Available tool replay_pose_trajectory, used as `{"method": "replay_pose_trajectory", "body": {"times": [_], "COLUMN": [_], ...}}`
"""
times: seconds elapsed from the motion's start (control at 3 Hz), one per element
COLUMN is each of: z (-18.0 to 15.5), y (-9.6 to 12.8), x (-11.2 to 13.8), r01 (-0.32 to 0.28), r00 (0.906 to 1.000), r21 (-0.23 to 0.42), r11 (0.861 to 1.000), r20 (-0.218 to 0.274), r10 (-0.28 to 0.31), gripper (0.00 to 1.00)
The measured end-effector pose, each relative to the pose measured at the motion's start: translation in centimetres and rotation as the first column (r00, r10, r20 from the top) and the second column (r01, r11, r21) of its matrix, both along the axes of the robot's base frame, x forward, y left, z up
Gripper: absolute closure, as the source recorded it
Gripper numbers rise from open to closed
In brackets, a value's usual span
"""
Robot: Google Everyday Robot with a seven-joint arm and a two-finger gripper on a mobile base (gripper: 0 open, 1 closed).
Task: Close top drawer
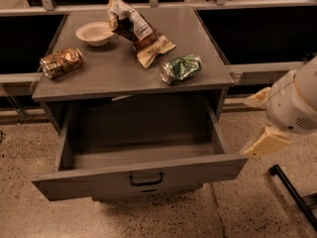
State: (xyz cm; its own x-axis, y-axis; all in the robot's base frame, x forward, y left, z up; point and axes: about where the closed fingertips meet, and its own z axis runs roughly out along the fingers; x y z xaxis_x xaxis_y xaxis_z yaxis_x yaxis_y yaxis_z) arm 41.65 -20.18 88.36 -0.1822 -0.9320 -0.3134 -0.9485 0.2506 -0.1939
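Top drawer point(79, 182) pulled far out of cabinet point(114, 76), box empty, front panel facing camera, long axis running across cabinet front. Judged stiff metal, fairly heavy, sliding on rails; push flat on panel near black handle point(146, 178). Gripper point(255, 125) right of cabinet, beside drawer's right corner, fingers spread, holding nothing.

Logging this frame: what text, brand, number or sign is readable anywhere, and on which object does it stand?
No text here can be read.
Brown can: printed label, too blurred to read.
Green can: printed label, too blurred to read.
Snack bag: printing, too blurred to read.
Bowl: no markings seen.
Top drawer, pulled out: plain front, no label.
Gripper, open, right of the drawer: no markings seen.
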Motion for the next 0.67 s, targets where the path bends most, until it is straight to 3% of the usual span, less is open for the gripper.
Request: {"method": "replay_pose_trajectory", "body": {"times": [0.33, 0.67], "z": [-4.26, -5.20], "y": [0.34, 0.61], "x": [-1.66, -1.95], "r01": [-0.009, -0.040], "r00": [0.9999, 0.9988], "r21": [-0.035, -0.003], "r11": [0.999, 0.999], "r20": [-0.011, -0.029], "r10": [0.009, 0.040], "gripper": [0.69, 0.92]}}
